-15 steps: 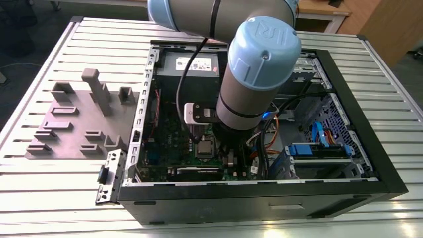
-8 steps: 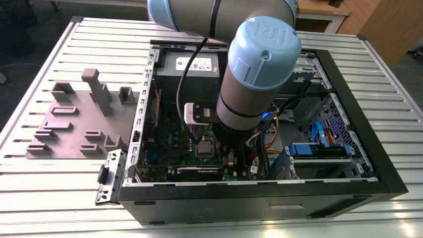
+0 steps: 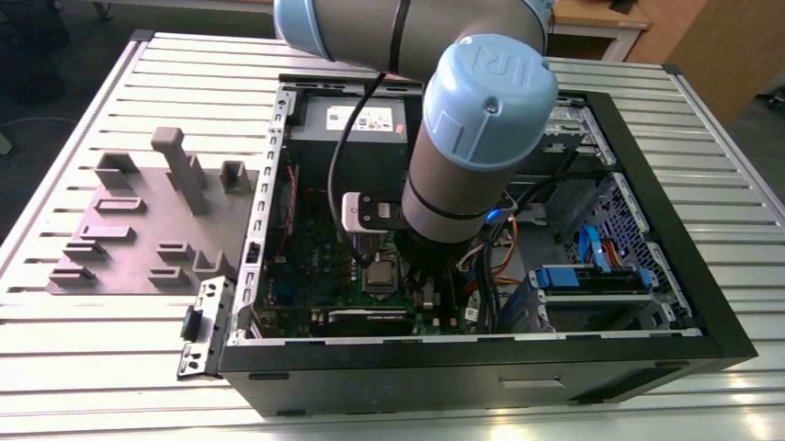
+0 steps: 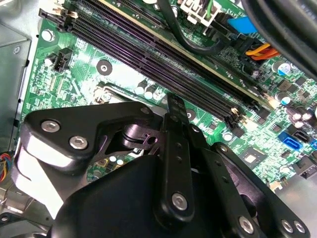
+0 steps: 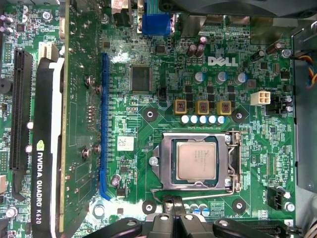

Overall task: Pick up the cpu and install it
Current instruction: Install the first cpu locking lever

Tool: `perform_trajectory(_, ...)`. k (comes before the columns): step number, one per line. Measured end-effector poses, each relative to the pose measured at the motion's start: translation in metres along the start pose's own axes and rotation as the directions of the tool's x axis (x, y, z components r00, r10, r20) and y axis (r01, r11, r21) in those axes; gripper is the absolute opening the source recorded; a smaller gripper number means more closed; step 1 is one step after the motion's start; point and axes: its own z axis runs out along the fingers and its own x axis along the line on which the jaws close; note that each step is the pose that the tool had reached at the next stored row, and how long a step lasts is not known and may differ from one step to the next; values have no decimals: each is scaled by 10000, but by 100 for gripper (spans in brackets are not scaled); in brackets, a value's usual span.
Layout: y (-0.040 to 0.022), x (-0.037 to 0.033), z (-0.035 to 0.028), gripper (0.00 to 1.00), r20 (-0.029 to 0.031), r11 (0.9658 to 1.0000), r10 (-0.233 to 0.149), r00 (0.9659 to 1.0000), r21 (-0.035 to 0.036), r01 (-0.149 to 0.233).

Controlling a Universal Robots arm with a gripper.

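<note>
Gripper (image 5: 173, 210) hangs just beside the socket frame (image 5: 233, 163), and it is shut on nothing. I see the cpu (image 5: 196, 160) lying inside that frame. I think a bump could knock the chip crooked or bend pins.

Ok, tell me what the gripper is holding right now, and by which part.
Nothing that shows: the cpu sits in its socket frame on the motherboard, apart from the gripper beside it.
</note>
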Motion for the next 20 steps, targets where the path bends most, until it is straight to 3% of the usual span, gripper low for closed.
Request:
perform_trajectory(7,43,-1,-2,11,8,10000,-1,10000,5,1)
perform_trajectory(16,50,-12,-145,11,5,10000,0,10000,4,0)
perform_trajectory(20,50,-12,-153,11,8,10000,-1,10000,5,1)
